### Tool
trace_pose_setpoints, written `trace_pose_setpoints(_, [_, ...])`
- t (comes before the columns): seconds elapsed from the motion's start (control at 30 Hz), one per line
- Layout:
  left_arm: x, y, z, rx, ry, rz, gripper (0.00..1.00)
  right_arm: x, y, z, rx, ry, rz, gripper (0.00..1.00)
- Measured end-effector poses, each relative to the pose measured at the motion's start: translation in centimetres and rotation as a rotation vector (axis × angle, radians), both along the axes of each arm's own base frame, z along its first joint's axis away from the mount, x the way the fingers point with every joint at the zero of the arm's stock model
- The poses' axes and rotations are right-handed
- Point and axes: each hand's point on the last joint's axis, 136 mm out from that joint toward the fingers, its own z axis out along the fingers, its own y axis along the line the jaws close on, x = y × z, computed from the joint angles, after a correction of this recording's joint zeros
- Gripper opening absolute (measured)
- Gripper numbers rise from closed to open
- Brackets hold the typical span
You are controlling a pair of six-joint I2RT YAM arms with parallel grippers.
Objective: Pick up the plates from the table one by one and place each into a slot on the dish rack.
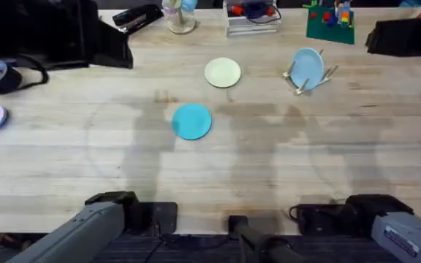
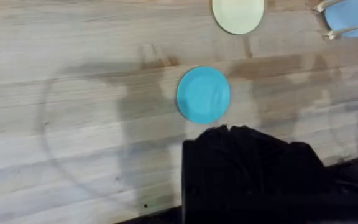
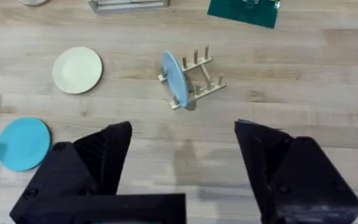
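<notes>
Teal plate (image 1: pixel 192 120) lies flat at the table's (image 1: pixel 64 168) centre, cream plate (image 1: pixel 223 72) at one o'clock from it, both unpicked, so the right gripper (image 3: pixel 182 155), jaws wide, must first reach a plate; left jaws shut, dish rack (image 3: pixel 197 81) at two o'clock.

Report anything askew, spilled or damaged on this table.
Nothing stands out. The teal plate and cream plate lie flat on the table; a light-blue plate stands upright in the dish rack.
</notes>
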Motion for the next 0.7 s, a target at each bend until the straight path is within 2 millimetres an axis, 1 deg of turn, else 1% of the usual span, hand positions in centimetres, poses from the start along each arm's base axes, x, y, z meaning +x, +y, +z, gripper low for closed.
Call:
trace_pose_setpoints(0.13, [0.5,-0.2,-2.2,-0.063,0.025,-0.015,0.042,0.0,0.0,0.0,0.000,0.000,0.000,0.995])
trace_pose_setpoints(0.4, [0.5,-0.7,-7.3,-0.177,0.092,-0.041,0.042,0.0,0.0,0.0,0.000,0.000,0.000,0.995])
trace_pose_setpoints(0.7, [0.7,-1.3,-11.4,-0.230,0.144,-0.058,0.042,0.0,0.0,0.0,0.000,0.000,0.000,0.995])
